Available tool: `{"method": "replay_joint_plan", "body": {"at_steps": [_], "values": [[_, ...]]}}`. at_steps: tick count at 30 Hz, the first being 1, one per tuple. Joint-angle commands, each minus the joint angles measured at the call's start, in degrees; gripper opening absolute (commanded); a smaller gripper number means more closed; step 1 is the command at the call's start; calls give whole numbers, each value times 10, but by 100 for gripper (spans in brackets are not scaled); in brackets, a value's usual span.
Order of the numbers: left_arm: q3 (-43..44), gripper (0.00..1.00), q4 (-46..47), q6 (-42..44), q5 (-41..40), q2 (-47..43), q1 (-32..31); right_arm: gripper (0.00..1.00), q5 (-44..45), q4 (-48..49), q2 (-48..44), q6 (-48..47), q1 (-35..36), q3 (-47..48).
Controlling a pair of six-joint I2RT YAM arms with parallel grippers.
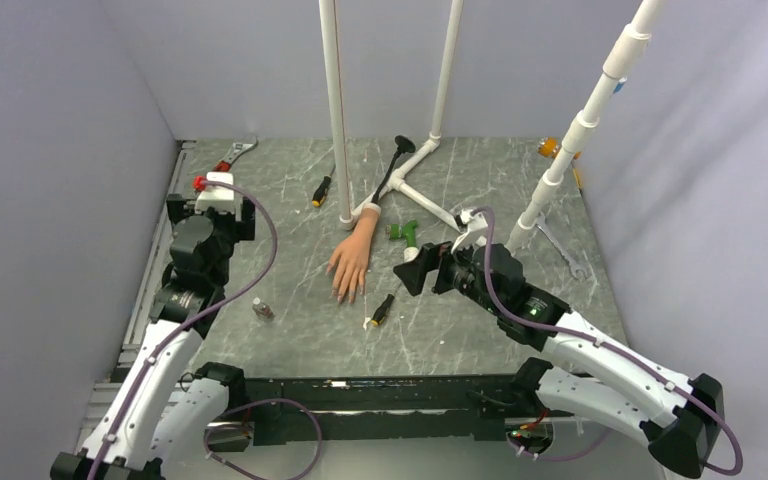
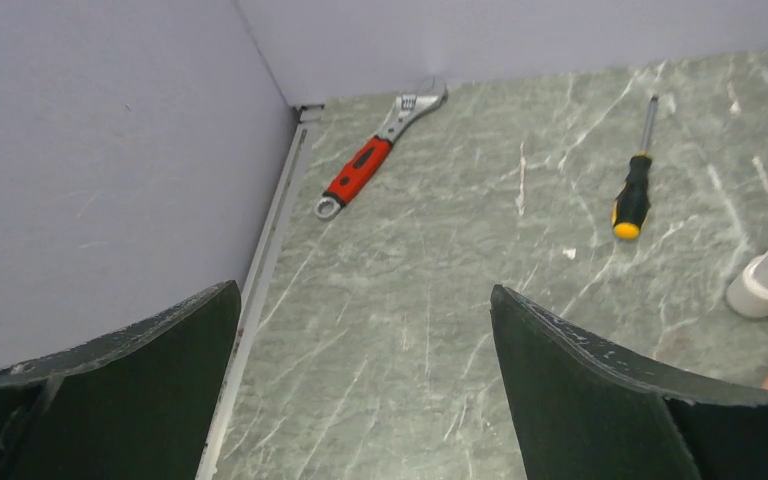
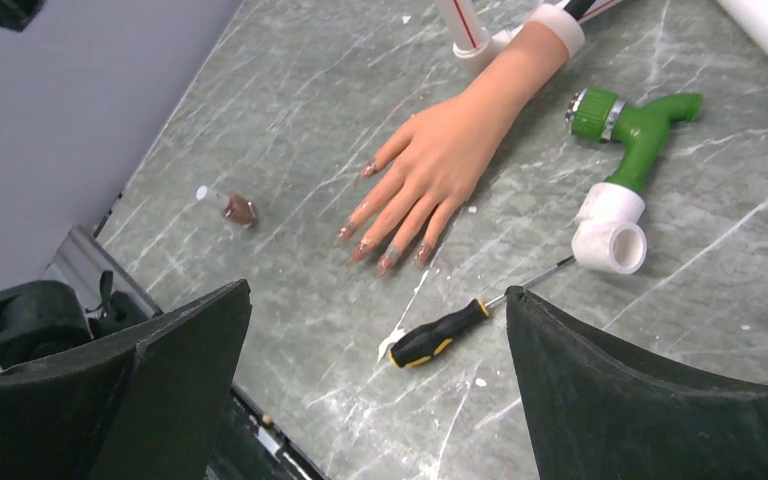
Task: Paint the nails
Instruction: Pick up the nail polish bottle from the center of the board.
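One mannequin hand (image 3: 450,150) is lying on the counter (image 1: 440,330), showing five nails (image 3: 385,264). Two screwdrivers (image 3: 440,335), two wrenches (image 2: 378,148), one small bottle (image 3: 240,210) and one green tap (image 3: 640,125) are lying around it, and three white pipes (image 1: 332,100) are rising at the back.

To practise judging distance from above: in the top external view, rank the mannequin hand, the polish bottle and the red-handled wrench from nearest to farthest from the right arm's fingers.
From the right fingers:
1. mannequin hand, just to their left, mid-table.
2. polish bottle, farther left, toward the near edge.
3. red-handled wrench, far-left back corner.
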Motion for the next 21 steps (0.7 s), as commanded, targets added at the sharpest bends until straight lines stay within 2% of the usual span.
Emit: {"method": "replay_joint_plan", "body": {"at_steps": [1, 7, 11, 14, 18, 21], "values": [[24, 99, -7, 20, -24, 36, -4, 100, -36, 4, -44, -2, 4, -12], [19, 99, -5, 24, -30, 21, -4, 100, -131, 85, -51, -38, 15, -36], [26, 99, -9, 34, -20, 10, -4, 100, -162, 84, 16, -94, 27, 1], [27, 99, -13, 30, -15, -4, -4, 100, -195, 123, 61, -136, 30, 7], [14, 98, 2, 32, -29, -31, -4, 100, -270, 179, 132, -225, 30, 17], [7, 98, 12, 34, -33, -48, -4, 99, -330, 208, 212, -256, 30, 46]]}}
